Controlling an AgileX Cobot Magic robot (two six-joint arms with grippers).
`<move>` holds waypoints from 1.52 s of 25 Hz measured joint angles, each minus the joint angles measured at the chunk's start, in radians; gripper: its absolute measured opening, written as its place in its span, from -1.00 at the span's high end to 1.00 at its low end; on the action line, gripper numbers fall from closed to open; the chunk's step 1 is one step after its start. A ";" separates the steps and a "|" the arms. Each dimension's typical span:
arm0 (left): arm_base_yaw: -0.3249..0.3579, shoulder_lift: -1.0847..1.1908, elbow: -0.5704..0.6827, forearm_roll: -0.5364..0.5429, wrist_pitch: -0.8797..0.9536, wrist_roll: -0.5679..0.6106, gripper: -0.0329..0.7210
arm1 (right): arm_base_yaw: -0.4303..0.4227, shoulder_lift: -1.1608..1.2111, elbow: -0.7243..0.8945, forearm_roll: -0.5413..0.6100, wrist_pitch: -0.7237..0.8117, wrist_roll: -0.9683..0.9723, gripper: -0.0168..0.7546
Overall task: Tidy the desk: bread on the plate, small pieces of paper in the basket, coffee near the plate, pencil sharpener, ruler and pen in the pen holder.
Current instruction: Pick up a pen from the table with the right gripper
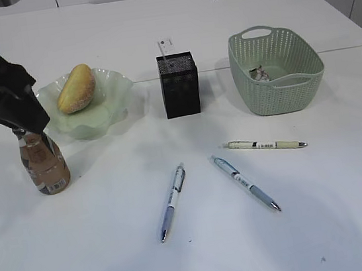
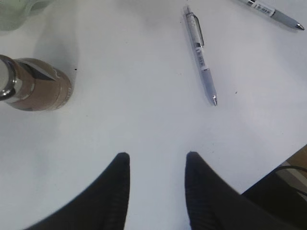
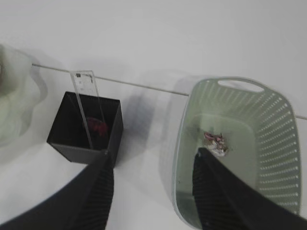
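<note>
- On desk (image 1: 203, 253): bread (image 1: 76, 88) on plate (image 1: 113, 101); coffee (image 1: 43, 163) beside it.
- Ruler (image 3: 85, 103) upright in pen holder (image 1: 179, 85); paper bits in basket (image 1: 308, 88).
- 3 pens (image 1: 172, 202) loose.
- L gripper (image 2: 156, 165) & R gripper (image 3: 153, 160): fingers apart, empty.

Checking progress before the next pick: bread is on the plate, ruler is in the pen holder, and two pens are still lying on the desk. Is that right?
Not quite: three pens lie on the desk, not two, as the exterior view shows. The rest holds: the bread sits on the plate, and the ruler stands in the pen holder.
</note>
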State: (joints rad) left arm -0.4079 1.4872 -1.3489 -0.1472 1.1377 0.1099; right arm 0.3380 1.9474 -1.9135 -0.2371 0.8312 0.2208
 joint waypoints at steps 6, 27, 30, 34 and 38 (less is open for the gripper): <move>0.000 0.000 0.000 0.000 0.000 0.000 0.20 | 0.000 -0.063 0.000 0.038 0.149 -0.120 -0.13; 0.000 0.000 0.000 0.000 0.010 0.000 0.20 | 0.000 -0.458 0.473 0.120 0.245 -0.248 -0.12; 0.000 0.000 0.000 0.000 0.016 0.000 0.20 | 0.000 -0.497 0.562 0.127 0.225 -0.276 -0.12; 0.000 0.000 0.000 0.000 0.018 0.000 0.20 | 0.000 -0.527 0.680 0.138 0.206 -0.312 -0.12; 0.000 0.000 0.000 0.000 0.020 0.000 0.20 | 0.000 -0.527 0.716 0.161 0.206 -0.344 -0.12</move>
State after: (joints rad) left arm -0.4079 1.4872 -1.3489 -0.1471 1.1582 0.1099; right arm 0.3380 1.4202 -1.1970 -0.0759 1.0374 -0.1229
